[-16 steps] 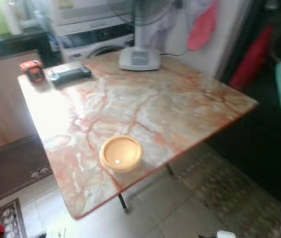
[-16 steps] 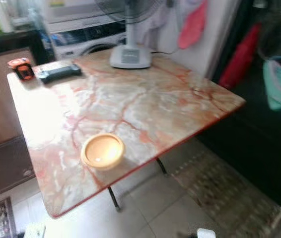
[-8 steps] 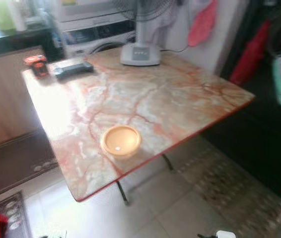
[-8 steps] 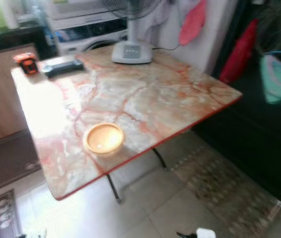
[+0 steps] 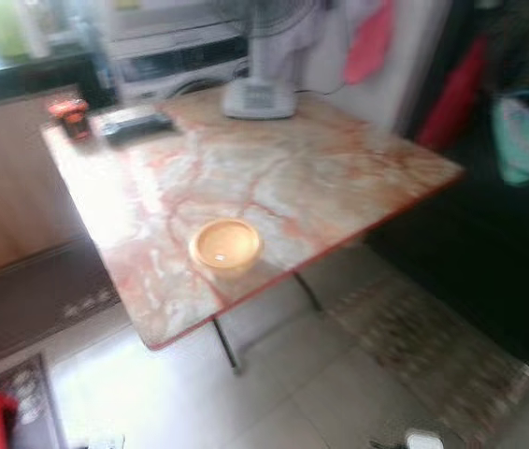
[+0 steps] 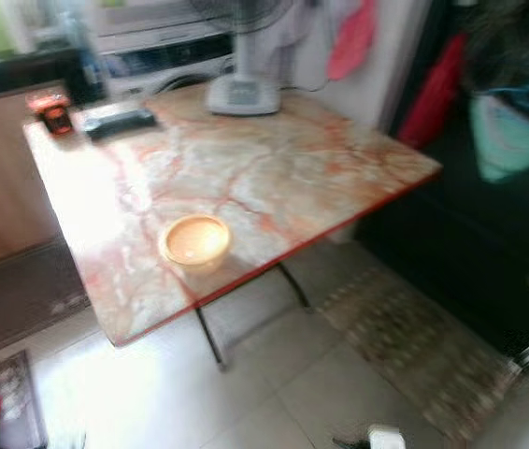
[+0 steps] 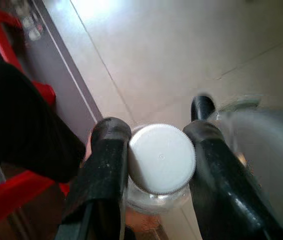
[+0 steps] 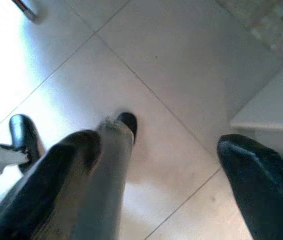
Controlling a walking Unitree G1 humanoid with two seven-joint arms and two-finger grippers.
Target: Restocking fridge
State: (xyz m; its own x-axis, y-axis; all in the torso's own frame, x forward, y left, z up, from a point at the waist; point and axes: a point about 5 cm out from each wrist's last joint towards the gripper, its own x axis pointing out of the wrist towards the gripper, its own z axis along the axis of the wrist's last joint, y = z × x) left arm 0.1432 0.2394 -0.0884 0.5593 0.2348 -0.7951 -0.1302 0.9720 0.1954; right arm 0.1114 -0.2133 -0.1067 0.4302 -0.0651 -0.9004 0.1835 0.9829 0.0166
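The left gripper (image 7: 154, 150) pinches a clear bottle (image 7: 156, 197) under its white cap (image 7: 162, 157), above floor tiles. The right gripper (image 8: 161, 165) hangs spread, holding nothing. At frame centre, an orange bowl (image 5: 225, 246) sits near the marble table (image 5: 339, 178) front edge; what it holds is blurred.

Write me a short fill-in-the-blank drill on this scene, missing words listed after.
1. The left end effector is shut on a bottle with a ____ cap.
2. The right end effector hangs ____ over the tiled floor.
3. On the marble table, the orange bowl sits near the ____ edge.
4. A fan base stands at the table's ____ side.

Missing words: white; open; near; far
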